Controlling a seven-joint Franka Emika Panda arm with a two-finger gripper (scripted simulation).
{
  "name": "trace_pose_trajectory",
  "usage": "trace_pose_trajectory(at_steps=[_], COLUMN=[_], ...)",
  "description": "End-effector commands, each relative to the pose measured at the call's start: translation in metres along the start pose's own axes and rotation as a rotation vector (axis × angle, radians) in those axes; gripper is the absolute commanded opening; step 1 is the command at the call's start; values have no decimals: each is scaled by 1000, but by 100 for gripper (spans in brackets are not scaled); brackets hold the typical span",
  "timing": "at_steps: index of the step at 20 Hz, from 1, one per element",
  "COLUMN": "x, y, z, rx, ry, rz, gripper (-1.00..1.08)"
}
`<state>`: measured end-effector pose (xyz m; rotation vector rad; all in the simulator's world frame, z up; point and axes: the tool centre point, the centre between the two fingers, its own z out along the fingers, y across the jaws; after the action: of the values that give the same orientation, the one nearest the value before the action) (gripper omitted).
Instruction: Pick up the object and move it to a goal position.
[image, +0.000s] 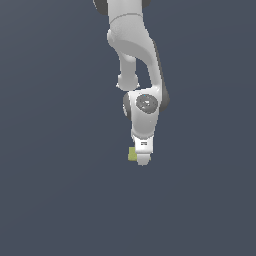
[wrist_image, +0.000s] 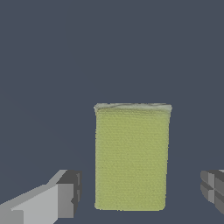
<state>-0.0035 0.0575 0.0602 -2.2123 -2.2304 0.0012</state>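
Note:
The object (wrist_image: 131, 157) is a flat yellow-green rectangular block lying on the dark grey floor. In the wrist view it sits between my two fingers, with a gap on each side; one fingertip (wrist_image: 65, 199) is close to its edge, the other (wrist_image: 213, 190) stands farther off. My gripper (wrist_image: 140, 197) is open and touches nothing. In the exterior view only a small corner of the object (image: 132, 154) peeks out beside the white hand (image: 143, 150), which hangs low over it and hides the fingers.
The white arm (image: 135, 45) comes down from the top of the exterior view. A plain dark grey surface (image: 50, 200) lies all around, with no other objects in sight.

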Motion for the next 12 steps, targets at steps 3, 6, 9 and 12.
trace_pose_trajectory(at_steps=[3,6,9,12], x=[0,0,0,1], y=[0,0,-1,-1], z=[1,6,18,35], rx=[0,0,0,0], ry=[0,0,0,0], rz=[-3,-4,-6,-8], gripper=[100,100,100,100])
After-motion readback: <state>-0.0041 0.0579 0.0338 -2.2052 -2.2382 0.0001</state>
